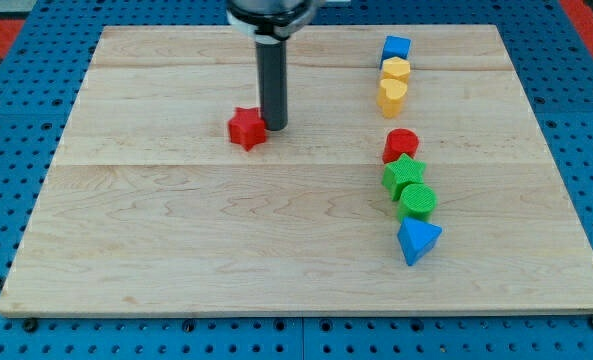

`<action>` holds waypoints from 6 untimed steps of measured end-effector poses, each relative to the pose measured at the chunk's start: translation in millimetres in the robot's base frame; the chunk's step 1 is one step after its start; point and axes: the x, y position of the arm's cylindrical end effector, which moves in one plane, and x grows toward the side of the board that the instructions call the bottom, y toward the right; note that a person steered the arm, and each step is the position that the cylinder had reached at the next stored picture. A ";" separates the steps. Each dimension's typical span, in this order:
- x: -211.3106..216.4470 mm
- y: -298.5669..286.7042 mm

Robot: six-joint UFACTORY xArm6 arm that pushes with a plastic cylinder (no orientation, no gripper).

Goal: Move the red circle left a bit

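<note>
The red circle (400, 144) lies on the wooden board (176, 240) at the view's right, touching a green star (404, 176) just below it. My tip (274, 127) stands near the board's upper middle, well to the left of the red circle. The tip is right beside a red star (246, 129), at that block's right edge.
Right of centre, a column runs from top to bottom: a blue cube (396, 48), a yellow hexagon (396, 70), a yellow heart (391, 95), then, below the red circle and the green star, a green circle (417, 201) and a blue triangle (417, 241).
</note>
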 end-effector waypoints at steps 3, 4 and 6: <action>-0.3 174.3; 33.9 186.8; 49.2 35.5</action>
